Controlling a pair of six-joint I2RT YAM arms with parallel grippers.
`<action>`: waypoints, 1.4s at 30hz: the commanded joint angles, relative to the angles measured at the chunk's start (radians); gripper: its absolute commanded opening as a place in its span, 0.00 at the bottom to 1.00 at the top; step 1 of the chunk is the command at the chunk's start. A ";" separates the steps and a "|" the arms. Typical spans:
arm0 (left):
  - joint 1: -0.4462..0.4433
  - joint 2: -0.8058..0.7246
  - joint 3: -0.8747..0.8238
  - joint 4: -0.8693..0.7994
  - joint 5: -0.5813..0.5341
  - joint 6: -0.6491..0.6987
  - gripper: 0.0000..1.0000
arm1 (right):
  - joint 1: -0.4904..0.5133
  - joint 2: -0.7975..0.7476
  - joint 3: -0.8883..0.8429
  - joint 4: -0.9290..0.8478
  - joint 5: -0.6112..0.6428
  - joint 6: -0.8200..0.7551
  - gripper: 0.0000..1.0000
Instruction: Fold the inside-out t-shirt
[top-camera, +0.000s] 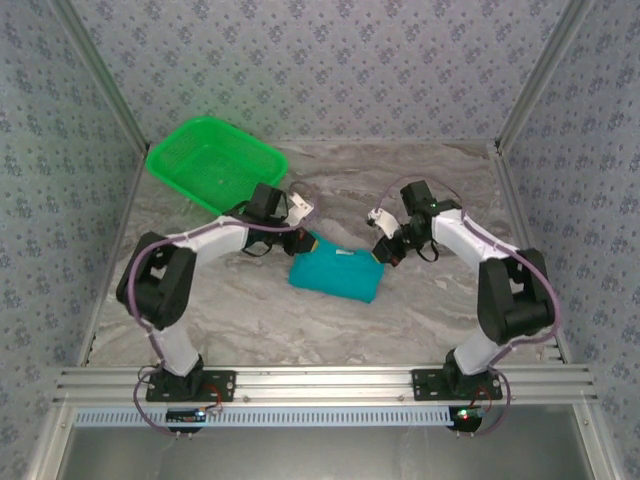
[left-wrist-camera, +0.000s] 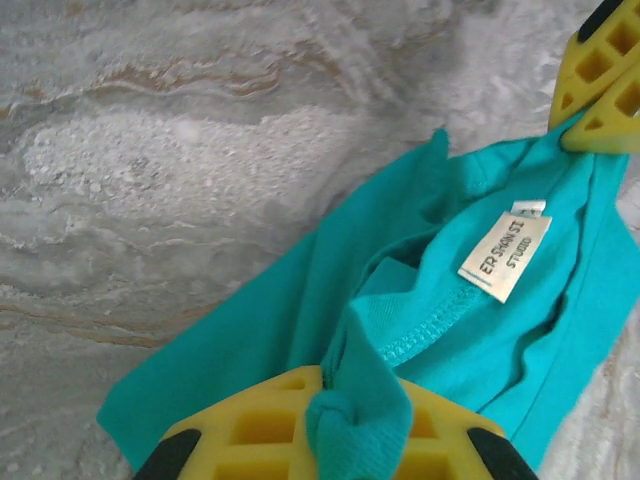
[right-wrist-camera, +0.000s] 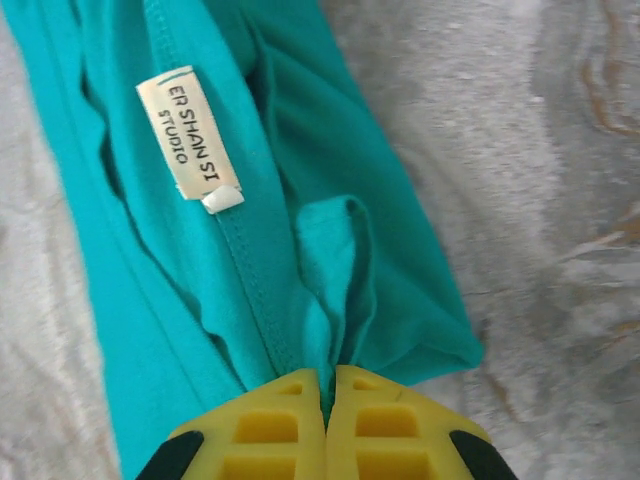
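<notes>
While both arms reached inward over the marbled table (top-camera: 420, 190), the t-shirt (top-camera: 335, 275) lay gathered into a compact teal bundle near the table's middle, between the two grippers. From above, the left gripper (top-camera: 308, 240) sat at the bundle's ten o'clock corner and the right gripper (top-camera: 383, 253) at its two o'clock corner.

In the left wrist view, the left gripper (left-wrist-camera: 358, 400) was at six o'clock. Its yellow jaws were pinching a bunched knot of teal hem. The cloth ran off toward two o'clock, where the right gripper (left-wrist-camera: 600, 90) met the fabric's far edge. A white sewn label (left-wrist-camera: 505, 255) reading "ER SHAN SI STUDIO" lay exposed beside a stitched seam.

In the right wrist view, the right gripper (right-wrist-camera: 328, 390) was at six o'clock, its jaws pressed together on a narrow fold of the shirt. The same label (right-wrist-camera: 190, 140) was at ten o'clock, and bare table showed toward three o'clock.

A bright green mesh basket (top-camera: 215, 160) stood well apart, at ten o'clock from the shirt
</notes>
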 joint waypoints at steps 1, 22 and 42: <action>0.014 0.084 0.069 -0.069 -0.045 -0.080 0.00 | -0.011 0.078 0.033 0.088 0.140 0.065 0.00; 0.014 0.223 0.078 0.039 -0.195 -0.225 0.02 | 0.027 0.175 0.141 0.232 0.431 0.338 0.29; 0.002 0.189 0.030 0.043 -0.169 -0.266 0.31 | 0.298 -0.068 -0.186 0.785 0.456 0.841 0.53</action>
